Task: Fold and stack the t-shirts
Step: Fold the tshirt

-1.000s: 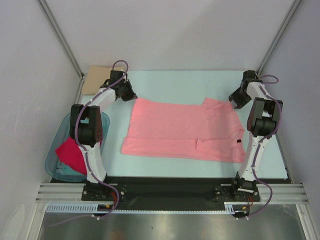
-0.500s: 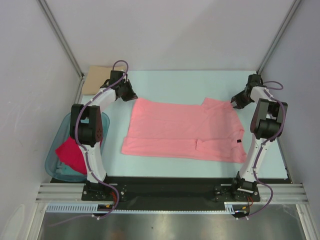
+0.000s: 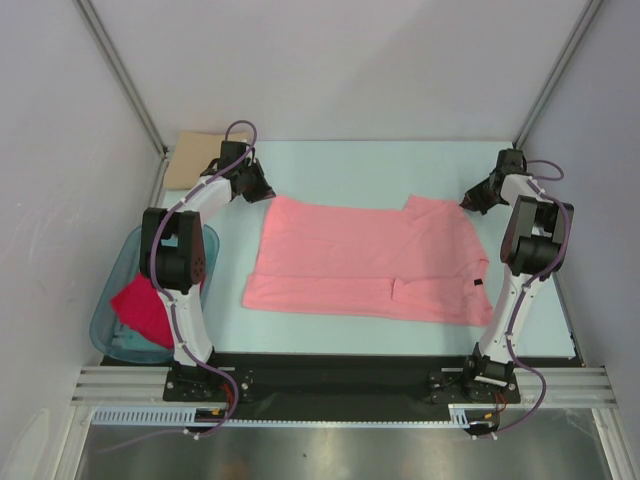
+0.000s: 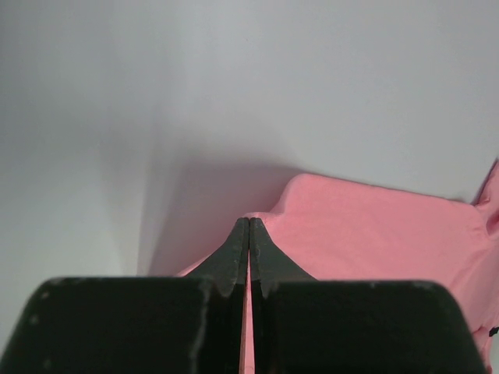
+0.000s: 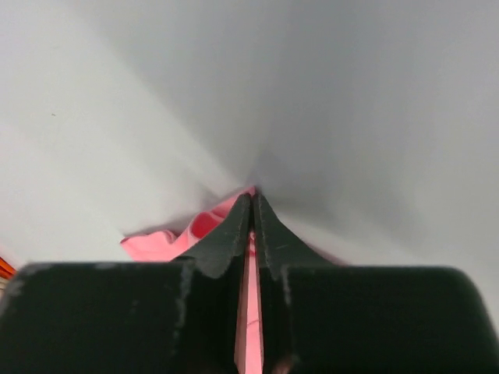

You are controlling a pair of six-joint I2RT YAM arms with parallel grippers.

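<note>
A salmon-pink t-shirt lies spread flat across the middle of the table, a small dark label near its right front edge. My left gripper is shut on the shirt's far-left corner; pink cloth shows between and beyond its jaws in the left wrist view. My right gripper is shut on the shirt's far-right corner, with bunched pink fabric squeezed between its jaws. A crimson-pink t-shirt sits crumpled in the tub. A tan t-shirt lies folded at the far left corner.
The translucent teal tub stands off the table's left front side beside the left arm. Grey enclosure walls with metal struts close in on the left, back and right. The black rail runs along the near edge.
My right gripper moved slightly right and toward the near edge to the shirt's far-right corner and closed on it. The left arm and the shirt's body stayed put.
</note>
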